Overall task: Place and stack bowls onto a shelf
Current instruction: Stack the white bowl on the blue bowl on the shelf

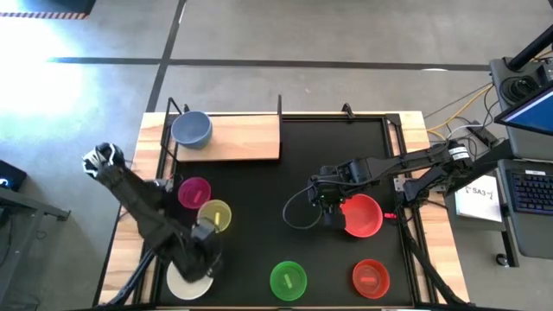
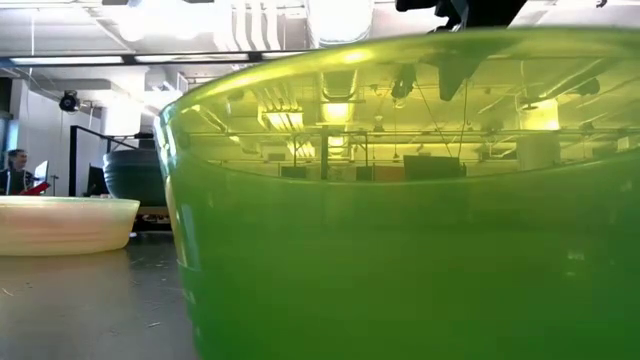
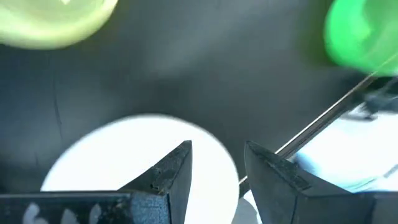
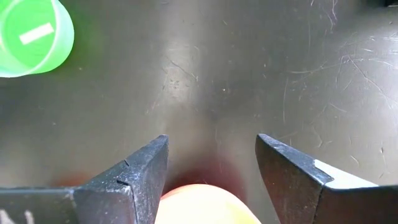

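Observation:
In the high view the wooden shelf [image 1: 242, 138] stands at the table's far left, with a blue-grey bowl [image 1: 191, 129] on it. Magenta [image 1: 194, 192], yellow [image 1: 214, 215], green [image 1: 288, 279] and small red [image 1: 370, 277] bowls rest on the table. My left gripper [image 1: 204, 259] [image 3: 217, 158] is open above the cream white bowl [image 1: 188, 282] [image 3: 124, 155], whose rim runs beneath the gap. My right gripper [image 1: 333, 212] [image 4: 211, 155] is open at the left rim of the larger red bowl [image 1: 365, 216]; that rim [image 4: 199, 202] shows between its fingers.
The green bowl [image 2: 400, 200] fills the low view, with the yellow bowl to its left. The yellow bowl [image 3: 50, 22] and green bowl [image 4: 31, 34] lie ahead of the wrist cameras. Bare black table [image 1: 328, 147] lies right of the shelf. A laptop [image 1: 531, 173] sits off the table's right edge.

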Robot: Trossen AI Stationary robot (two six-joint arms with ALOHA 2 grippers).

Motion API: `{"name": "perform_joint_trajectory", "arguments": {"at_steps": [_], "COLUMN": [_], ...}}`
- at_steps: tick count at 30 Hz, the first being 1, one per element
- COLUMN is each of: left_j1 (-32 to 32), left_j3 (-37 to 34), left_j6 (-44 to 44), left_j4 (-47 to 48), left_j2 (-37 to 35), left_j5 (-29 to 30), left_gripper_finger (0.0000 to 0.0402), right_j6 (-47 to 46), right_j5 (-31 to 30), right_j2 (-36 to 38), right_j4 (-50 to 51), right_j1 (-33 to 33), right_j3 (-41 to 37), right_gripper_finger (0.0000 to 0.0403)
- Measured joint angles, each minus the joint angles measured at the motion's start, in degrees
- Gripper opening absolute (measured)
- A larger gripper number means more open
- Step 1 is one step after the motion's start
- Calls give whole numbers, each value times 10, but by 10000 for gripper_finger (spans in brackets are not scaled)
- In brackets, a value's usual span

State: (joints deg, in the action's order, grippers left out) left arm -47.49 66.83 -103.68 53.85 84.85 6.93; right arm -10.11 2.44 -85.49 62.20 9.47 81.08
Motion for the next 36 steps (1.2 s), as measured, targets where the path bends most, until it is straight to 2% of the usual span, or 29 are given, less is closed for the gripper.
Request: {"name": "perform_joint_trajectory", "arguments": {"at_steps": [3,7,10,14,18,23,30,33,36], "left_j1": [-17,-24,-25,-24,-25,-24,-24,-24,-24], "left_j3": [11,64,110,156,188,189,146,131,121], "left_j6": [-19,3,13,19,52,67,70,72,85], "left_j4": [-12,-13,30,95,95,102,72,61,61], "left_j2": [40,90,132,187,218,233,237,237,237], "left_j5": [-36,-39,-42,-87,-107,-107,-105,-104,-104], "left_gripper_finger": [129,129,129,129,129,129,126,114,83], "right_j6": [0,-2,-14,-21,-24,-25,-28,-28,-27], "right_j5": [0,0,0,0,0,0,0,0,0], "right_j2": [0,0,0,0,0,0,0,0,0], "right_j4": [-1,0,0,1,1,2,1,1,1], "right_j1": [0,0,0,0,0,0,0,0,0], "right_j3": [0,0,0,0,0,0,0,0,0], "right_gripper_finger": [228,228,228,228,228,228,228,228,228]}}
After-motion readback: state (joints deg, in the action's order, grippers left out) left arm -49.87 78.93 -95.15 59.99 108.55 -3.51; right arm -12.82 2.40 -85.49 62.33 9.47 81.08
